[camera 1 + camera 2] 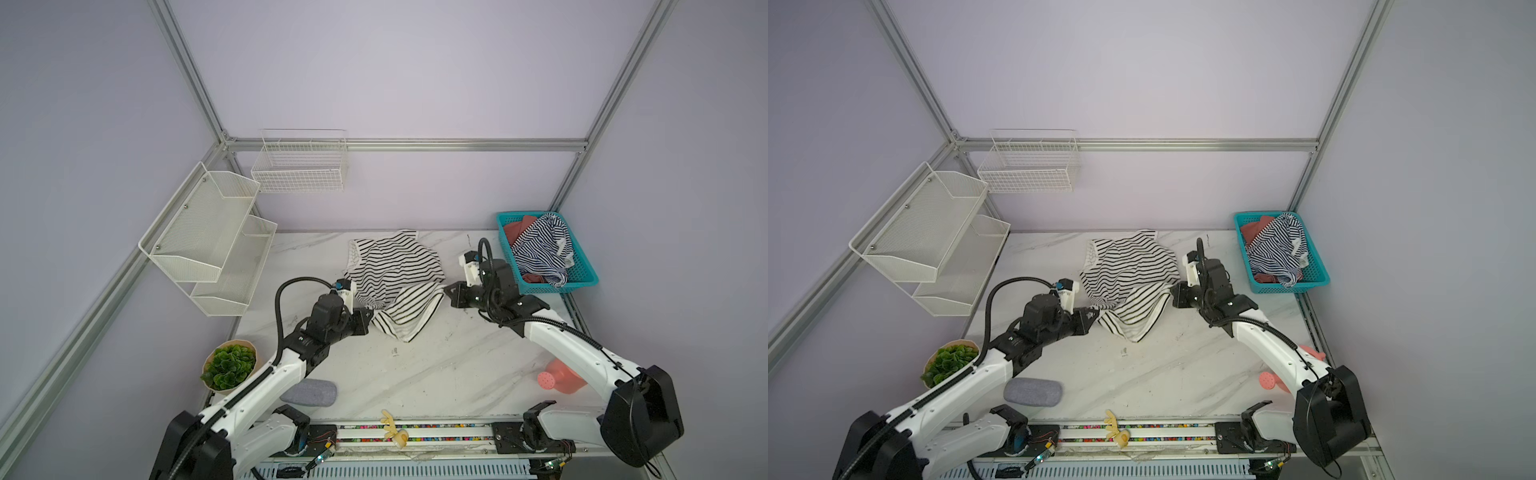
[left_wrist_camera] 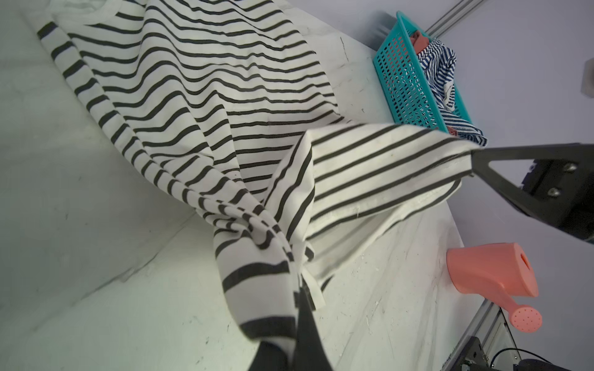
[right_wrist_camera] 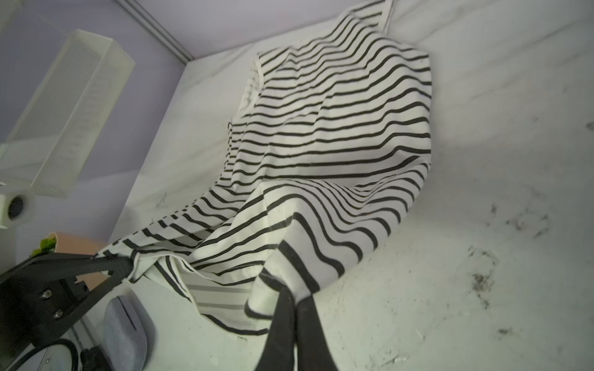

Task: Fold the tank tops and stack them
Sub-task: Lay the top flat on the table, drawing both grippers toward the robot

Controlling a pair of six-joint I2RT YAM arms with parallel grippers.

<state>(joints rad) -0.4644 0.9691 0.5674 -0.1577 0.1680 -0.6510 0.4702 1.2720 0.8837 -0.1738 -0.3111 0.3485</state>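
The white tank top [image 1: 390,266], with wide black stripes, lies in the middle of the marble counter [image 1: 436,374], closer to its far edge. The far part of it is spread flat on the surface. The near hem is held up off the counter and sags as a loose fold between the two arms. I cannot tell whether the lowest corner of this fold touches the counter.

The left gripper [image 1: 369,309] is clamped on the left end of the hem. In the left wrist view its dark fingers [image 2: 308,327] are pressed together, with bunched cloth between them. The right gripper [image 1: 446,289] is clamped on the right end of the same hem, and the right wrist view shows it closed on a pinch of the striped cloth. The two grippers are well apart from each other.

The second tank top [image 1: 540,249], with dense thin navy-and-white stripes, is crumpled in the teal basket [image 1: 584,284] at the far right corner of the counter. It lies on a reddish cloth [image 1: 515,230], and one part hangs over the near rim of the basket.

A pink watering can [image 1: 563,376] is near the right edge, partly behind the right arm. A potted green plant [image 1: 228,365] stands at the left edge, and a grey pad [image 1: 309,392] is near the near left corner.
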